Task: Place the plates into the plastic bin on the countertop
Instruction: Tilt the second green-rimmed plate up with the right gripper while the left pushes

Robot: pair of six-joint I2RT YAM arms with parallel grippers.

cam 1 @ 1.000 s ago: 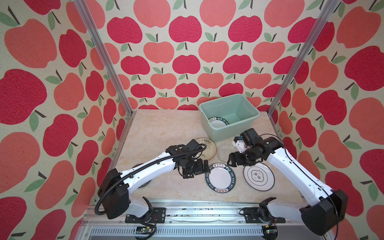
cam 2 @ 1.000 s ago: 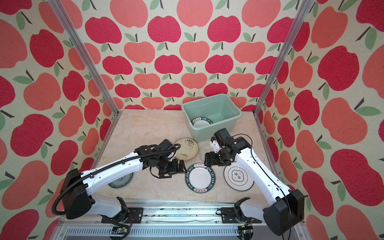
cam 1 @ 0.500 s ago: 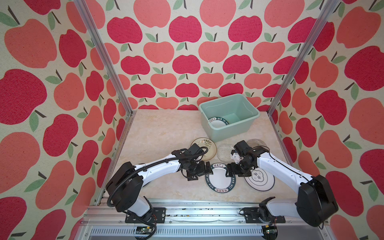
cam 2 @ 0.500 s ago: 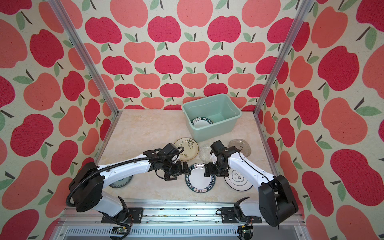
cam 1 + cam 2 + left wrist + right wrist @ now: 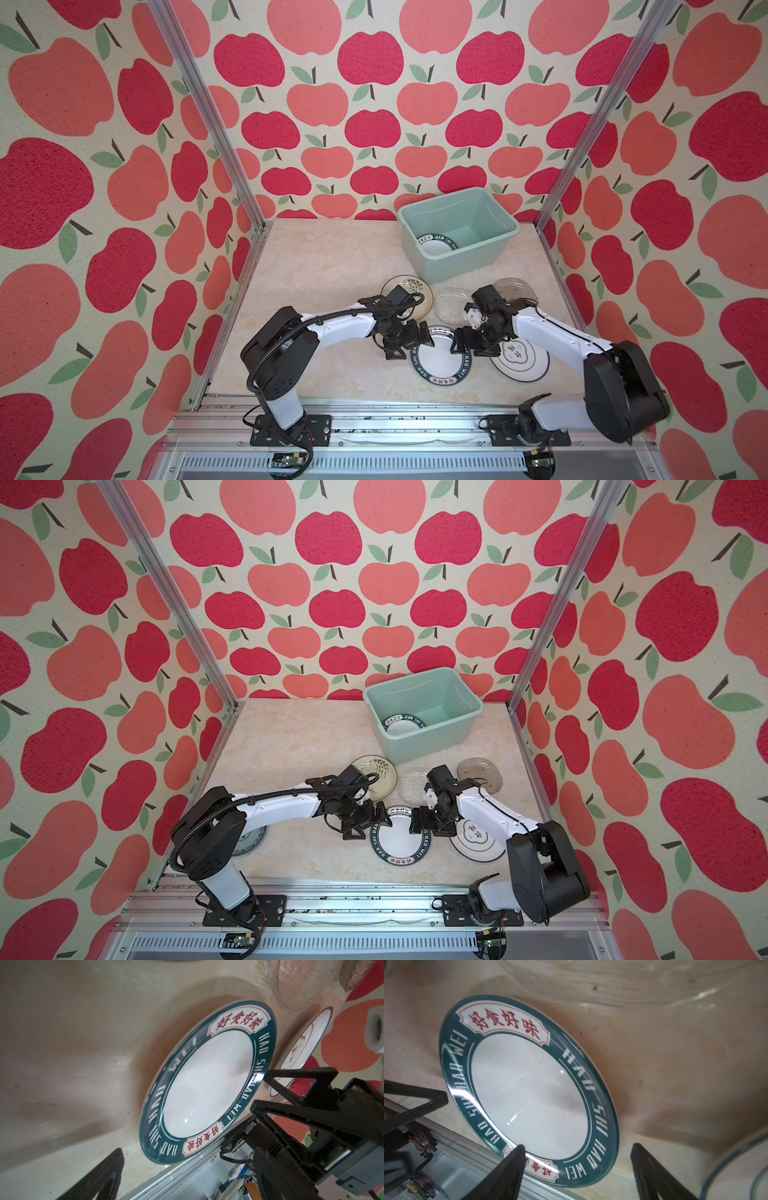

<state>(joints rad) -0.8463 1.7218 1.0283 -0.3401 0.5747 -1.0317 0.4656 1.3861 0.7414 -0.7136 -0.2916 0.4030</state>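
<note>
Left hand (image 5: 409,344) spread wide, low at the left rim of the lettered plate (image 5: 440,362). Right hand (image 5: 460,343) spread too, at the opposite rim, one finger (image 5: 508,1174) over the rim's edge. Plate flat on the surface (image 5: 324,266), near the front edge, right of middle. Green bin (image 5: 461,264) in the far right corner, second lettered plate (image 5: 436,246) inside. Between bin and hands: cream plate (image 5: 405,286), clear glass plate (image 5: 451,305), grey glass plate (image 5: 515,290). Blue-rimmed plate (image 5: 521,362) just right of the lettered one.
</note>
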